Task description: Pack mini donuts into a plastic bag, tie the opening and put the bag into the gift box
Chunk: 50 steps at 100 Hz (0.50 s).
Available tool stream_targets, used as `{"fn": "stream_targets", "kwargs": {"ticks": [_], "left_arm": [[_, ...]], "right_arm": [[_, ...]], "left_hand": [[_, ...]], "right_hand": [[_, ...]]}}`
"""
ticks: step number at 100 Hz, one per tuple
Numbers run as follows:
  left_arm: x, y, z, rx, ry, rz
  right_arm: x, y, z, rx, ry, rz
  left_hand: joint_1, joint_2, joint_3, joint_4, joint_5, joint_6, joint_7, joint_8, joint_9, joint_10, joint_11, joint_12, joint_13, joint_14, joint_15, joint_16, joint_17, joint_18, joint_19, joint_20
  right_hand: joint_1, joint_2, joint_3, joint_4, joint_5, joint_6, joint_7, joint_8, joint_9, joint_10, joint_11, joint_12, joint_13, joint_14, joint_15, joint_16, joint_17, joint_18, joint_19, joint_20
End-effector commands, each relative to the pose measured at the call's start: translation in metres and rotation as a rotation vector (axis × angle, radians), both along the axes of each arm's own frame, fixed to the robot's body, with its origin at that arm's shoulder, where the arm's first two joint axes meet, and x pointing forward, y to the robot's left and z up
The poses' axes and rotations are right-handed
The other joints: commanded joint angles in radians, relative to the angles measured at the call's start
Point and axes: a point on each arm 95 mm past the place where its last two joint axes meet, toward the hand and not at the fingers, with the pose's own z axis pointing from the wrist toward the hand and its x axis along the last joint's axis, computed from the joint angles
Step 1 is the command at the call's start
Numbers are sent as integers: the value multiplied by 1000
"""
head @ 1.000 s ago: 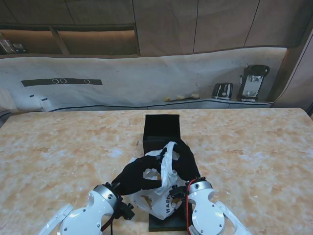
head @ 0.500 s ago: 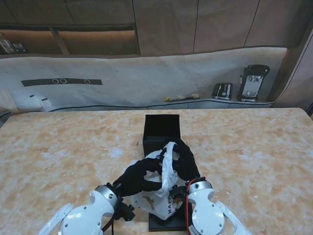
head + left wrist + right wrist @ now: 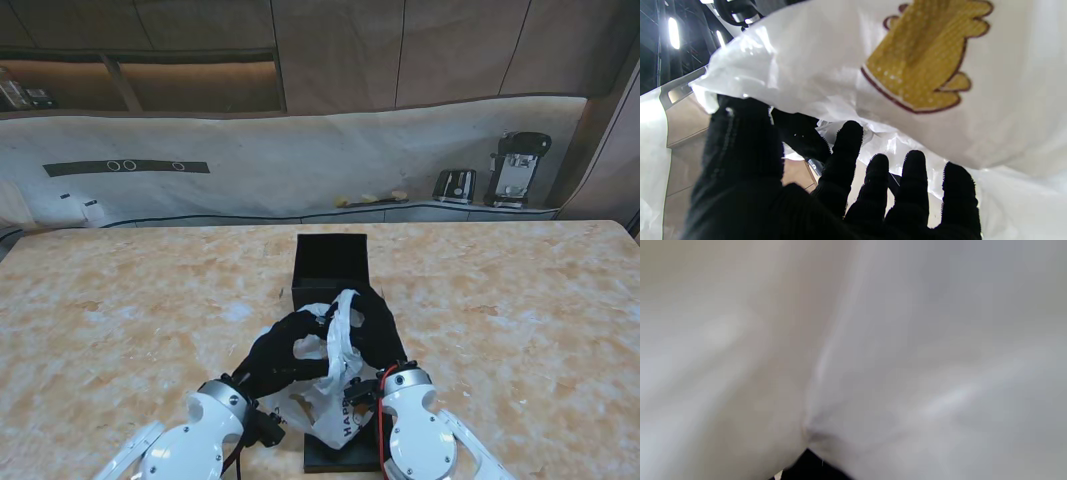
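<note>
The table carried the whole work area, and both arms met over its near centre. The gift box, black and open-topped, stood just beyond both hands, farther from me than the fingertips; nothing of the bag lay inside it. A flat black piece, possibly the box lid, lay under the bag between the two wrists.

The plastic bag hung between the hands, white, with printed lettering and a yellow figure on its side. Its body sagged nearer to me than the fingers, and its gathered top strip rose up between them. The mini donuts could not be seen; judged from the full, rounded body, they were probably inside already.

The left hand was open, its fingers spread against the bag's film, not gripping it. The right hand was closed on the top strip from the other side; its wrist view showed only blurred plastic pressed against the lens.

Judged status: packing appeared complete; tying was under way, with no finished knot visible. Remaining steps: complete the knot, then lift the bag forward into the box
</note>
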Motion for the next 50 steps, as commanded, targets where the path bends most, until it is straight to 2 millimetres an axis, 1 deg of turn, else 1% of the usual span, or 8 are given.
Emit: {"fn": "stream_targets", "kwargs": {"ticks": [1, 21, 32, 41, 45, 50], "left_arm": [[-2, -7, 2, -17, 14, -22], [-4, -12, 5, -38, 26, -32], [-5, -16, 8, -32, 25, -25], [-4, -21, 9, -24, 23, -3], [-3, -23, 10, -17, 14, 9], [-2, -26, 11, -24, 3, 31]], "right_arm": [[-4, 6, -3, 5, 11, 13], [-4, 9, -3, -1, 7, 16], [-4, 11, -3, -3, 4, 16], [-4, 12, -3, -12, -6, 20], [-4, 13, -3, -14, -9, 20], [-4, 13, -3, -15, -13, 20]], "left_hand": [[-46, 18, -26, -17, -50, -28, -50, -19, -38, -6, -17, -13, -36, -22, -23, -20, -13, -29, -17, -10], [-63, 23, -26, -17, -57, -22, -75, -35, -41, -6, -53, -27, -43, -22, -41, -37, -13, -30, -40, -8], [-62, 25, -24, -16, -62, -7, -87, -40, -48, 0, -68, -30, -58, -16, -48, -41, -17, -31, -52, -8], [-57, 38, -23, -14, -80, 0, -101, -43, -52, 8, -98, -29, -78, -10, -48, -41, -15, -34, -82, -10], [-64, 60, -23, -14, -94, 6, -105, -44, -57, 12, -104, -27, -79, -8, -50, -42, -14, -35, -84, -7], [-63, 68, -22, -14, -108, 11, -109, -44, -61, 14, -109, -24, -81, -7, -55, -43, -15, -37, -84, -3]], "right_hand": [[21, 5, -15, -3, 5, -19, 23, 4, -23, 0, 19, 50, -20, -24, 13, 20, -16, -34, 2, 19], [20, 5, -13, -1, 4, -15, 27, -3, -29, 0, 22, 51, -25, -24, 16, 21, -21, -34, 2, 19], [22, 1, -11, 1, 3, -11, 30, -8, -33, 1, 24, 51, -28, -25, 19, 21, -24, -36, 2, 19], [22, -1, -10, 4, 3, -5, 35, -16, -36, 0, 27, 52, -32, -24, 21, 22, -25, -36, 3, 20], [23, -3, -9, 5, 3, -4, 39, -22, -37, -1, 29, 53, -32, -26, 23, 22, -26, -36, 4, 20], [22, -4, -9, 5, 3, -6, 44, -29, -37, -1, 31, 53, -33, -26, 24, 22, -26, -37, 4, 20]]}}
